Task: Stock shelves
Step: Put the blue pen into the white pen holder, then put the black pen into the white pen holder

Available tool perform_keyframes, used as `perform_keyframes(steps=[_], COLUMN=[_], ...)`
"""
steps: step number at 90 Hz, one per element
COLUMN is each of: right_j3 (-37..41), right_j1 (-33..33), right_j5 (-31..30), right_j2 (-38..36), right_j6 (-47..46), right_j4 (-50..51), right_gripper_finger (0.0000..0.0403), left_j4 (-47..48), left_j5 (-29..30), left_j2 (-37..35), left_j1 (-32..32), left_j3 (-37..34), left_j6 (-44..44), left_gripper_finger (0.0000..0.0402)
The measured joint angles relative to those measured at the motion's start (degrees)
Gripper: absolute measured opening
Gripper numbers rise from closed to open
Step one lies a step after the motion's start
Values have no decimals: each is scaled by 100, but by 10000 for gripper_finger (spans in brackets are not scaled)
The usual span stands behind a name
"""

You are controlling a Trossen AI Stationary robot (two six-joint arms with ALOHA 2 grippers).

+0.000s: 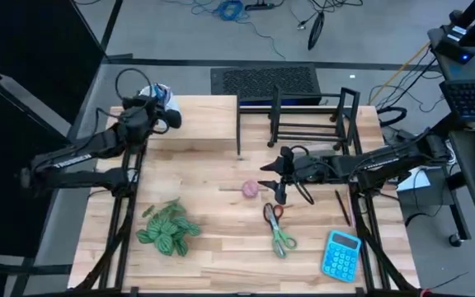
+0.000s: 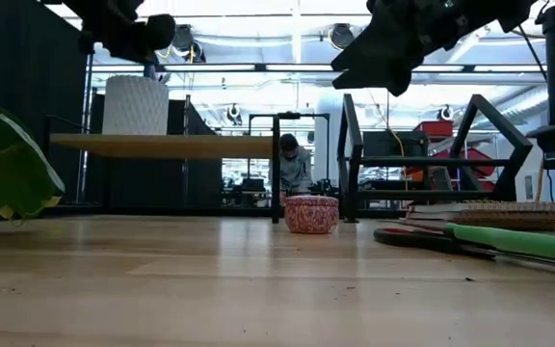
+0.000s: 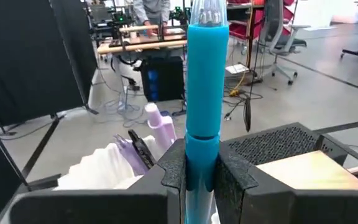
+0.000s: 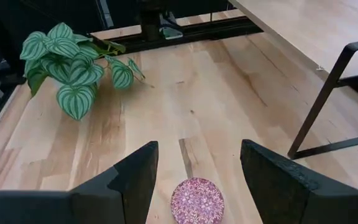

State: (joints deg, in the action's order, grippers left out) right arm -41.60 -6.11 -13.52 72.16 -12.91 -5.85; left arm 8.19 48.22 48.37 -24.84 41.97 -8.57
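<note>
The pale-wood shelf (image 1: 200, 124) stands at the far left of the table and the black wire rack (image 1: 312, 115) to its right. A white ribbed cup (image 2: 136, 104) stands on the wood shelf, with purple pens (image 3: 159, 126) in it. My left gripper (image 1: 157, 106) is over the cup, shut on a blue marker (image 3: 204, 81). My right gripper (image 1: 272, 183) hangs open above the table's middle. A small pink patterned bowl (image 4: 196, 200) sits on the table below the gap between its fingers, untouched. My left gripper pinches the blue marker between its two fingers (image 3: 174, 171), on the lower part of the barrel (image 3: 202, 163). The marker runs on past the fingertips, its clear capped end (image 3: 207, 11) farthest from the gripper. It is lifted clear, above the white cup.
A green striped-leaf plant (image 1: 168, 228) lies near left. Green-handled scissors (image 1: 279, 231), a dark pen (image 1: 342, 206) and a blue calculator (image 1: 340, 254) lie near right. In the low view something flat (image 2: 494, 208) lies at the right by the rack. Bare tabletop lies between plant and bowl.
</note>
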Motion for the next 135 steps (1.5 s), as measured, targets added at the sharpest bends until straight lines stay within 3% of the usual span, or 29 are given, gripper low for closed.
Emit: perform_keyframes(steps=[31,44,62,79,103,135], right_j3=[0,0,0,0,0,2], right_j1=[0,0,0,-6,-499,-1051], right_j5=[9,9,54,612,796,791], right_j2=[-2,-2,-51,-407,-726,-728], right_j6=[-101,-101,-85,-304,-1998,-5813], right_j4=[80,98,262,1445,4204,7203], right_gripper_finger=[210,210,210,210,210,210], left_j4=[45,178,185,137,129,133], left_j5=[-47,-357,-892,-1673,-3588,-3814], left_j2=[90,36,-167,-372,-262,499], left_j1=[22,22,22,193,566,1099], left_j3=[-19,44,256,648,807,807], left_j6=[50,198,642,945,660,294], left_gripper_finger=[64,80,139,177,185,185])
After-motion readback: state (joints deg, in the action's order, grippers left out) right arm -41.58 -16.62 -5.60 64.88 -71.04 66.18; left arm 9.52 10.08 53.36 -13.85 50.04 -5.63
